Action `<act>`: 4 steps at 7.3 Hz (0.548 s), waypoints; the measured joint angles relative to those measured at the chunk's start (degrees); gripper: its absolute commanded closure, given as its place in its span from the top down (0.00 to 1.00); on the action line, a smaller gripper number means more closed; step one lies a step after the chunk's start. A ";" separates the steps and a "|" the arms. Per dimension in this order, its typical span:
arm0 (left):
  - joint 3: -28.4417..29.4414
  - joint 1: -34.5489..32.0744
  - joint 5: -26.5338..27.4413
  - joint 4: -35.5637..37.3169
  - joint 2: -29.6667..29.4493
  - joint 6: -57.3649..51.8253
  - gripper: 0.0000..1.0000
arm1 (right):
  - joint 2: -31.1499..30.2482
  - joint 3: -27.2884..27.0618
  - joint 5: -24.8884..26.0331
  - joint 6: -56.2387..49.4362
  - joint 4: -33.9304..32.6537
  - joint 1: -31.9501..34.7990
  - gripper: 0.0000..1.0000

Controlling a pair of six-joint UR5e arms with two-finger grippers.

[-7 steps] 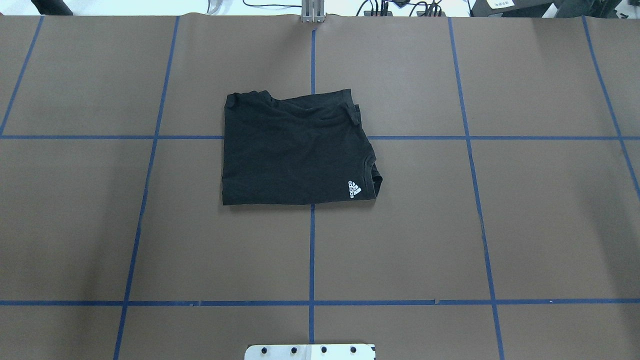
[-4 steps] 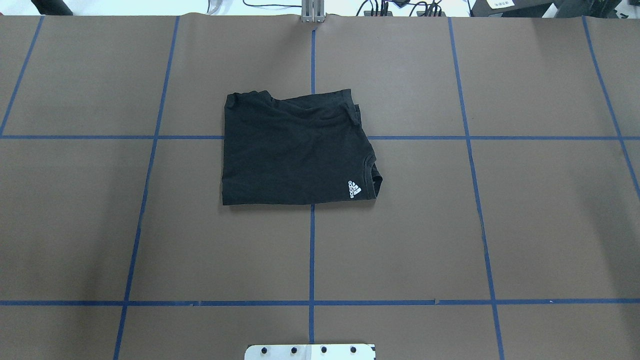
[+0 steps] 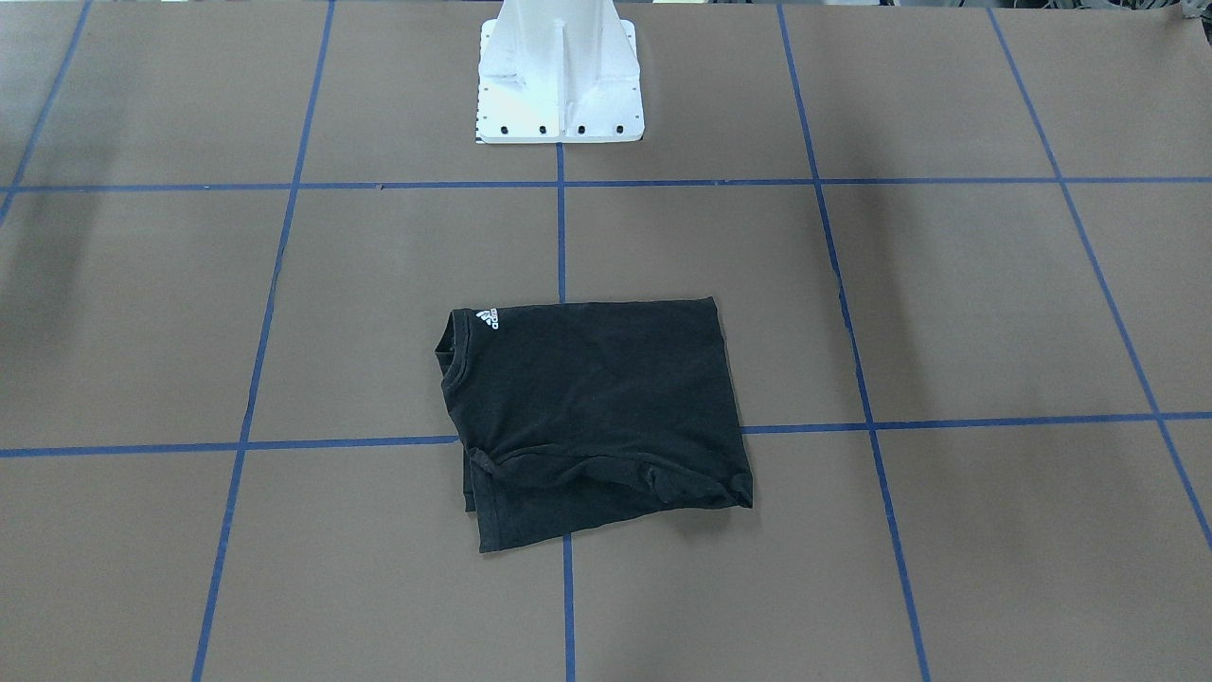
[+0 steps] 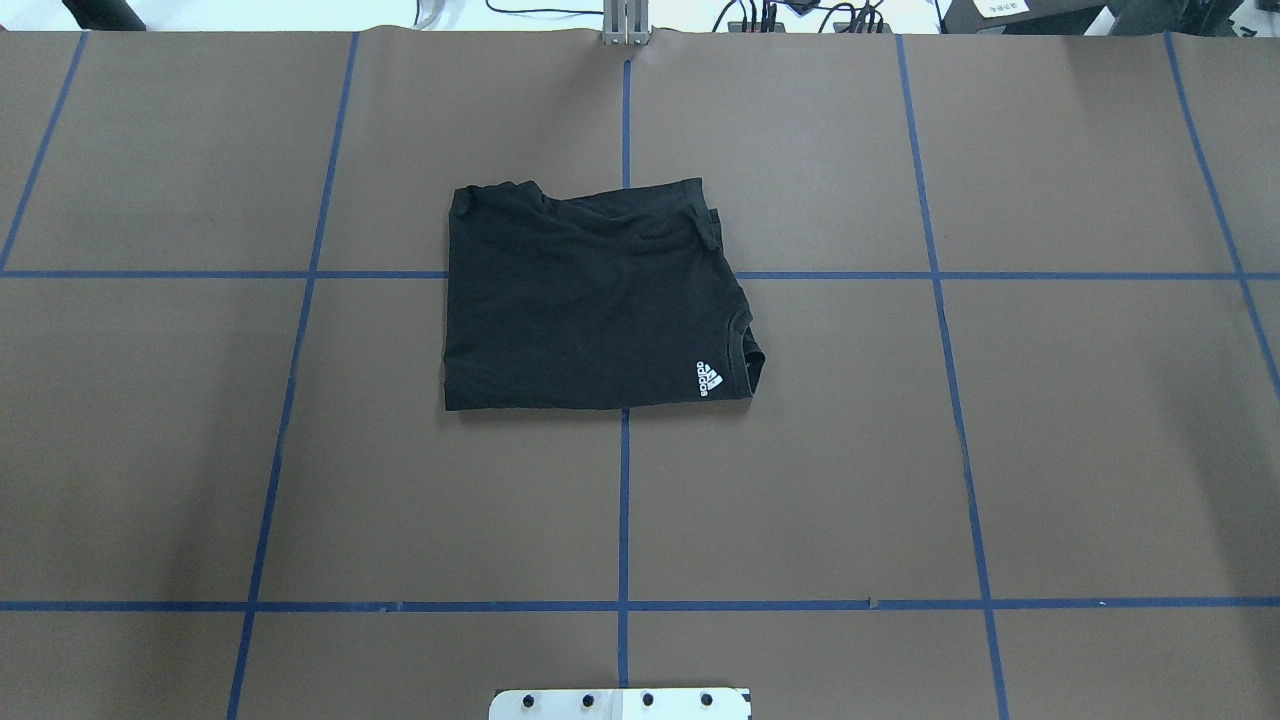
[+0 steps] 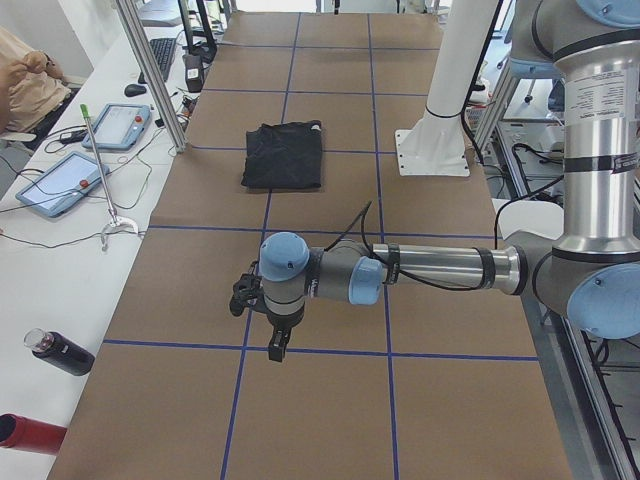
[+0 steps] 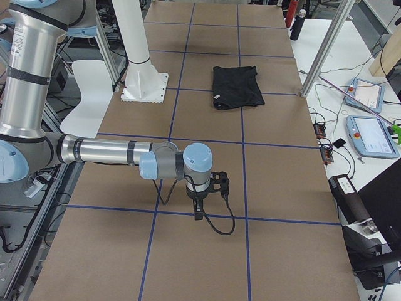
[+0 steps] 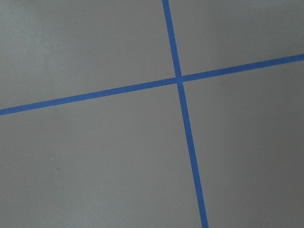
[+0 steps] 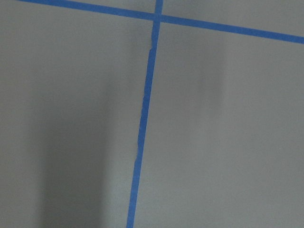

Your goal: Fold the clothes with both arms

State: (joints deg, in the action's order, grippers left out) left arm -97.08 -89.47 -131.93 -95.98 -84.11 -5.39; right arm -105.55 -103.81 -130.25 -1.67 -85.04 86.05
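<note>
I see the black T-shirt (image 4: pixel 590 300) folded into a rough rectangle, flat near the middle of the brown desk (image 4: pixel 1050 450), over a crossing of blue tape lines (image 4: pixel 623 500), with its white logo (image 4: pixel 708 379) face-up by the collar. Left arm (image 5: pixel 430 268) and right arm (image 6: pixel 106 151) reach low over opposite desk ends, well apart from the shirt. Jaws point down; apart or together, I cannot tell.

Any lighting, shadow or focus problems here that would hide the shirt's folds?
Overhead: sharp, no glare, yet the black T-shirt shows little fold detail; its white logo is crisp. Front-facing: soft shadows fall on the table, and the shirt's creases read better. Right wrist: a broad soft shadow lies beside the tape line. Left wrist: even light, no glare.
</note>
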 measured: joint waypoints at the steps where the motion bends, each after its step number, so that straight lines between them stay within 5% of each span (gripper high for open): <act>1: 0.02 0.00 0.00 -0.19 0.00 0.02 1.00 | 0.00 0.00 0.00 0.00 -0.02 0.00 1.00; 4: 0.00 0.00 -0.07 -0.34 0.00 -0.02 1.00 | 0.00 0.00 0.00 0.11 -0.03 0.00 1.00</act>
State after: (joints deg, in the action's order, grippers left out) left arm -97.08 -89.47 -132.00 -96.32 -84.11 -5.41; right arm -105.56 -103.80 -130.25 -1.56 -85.08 86.05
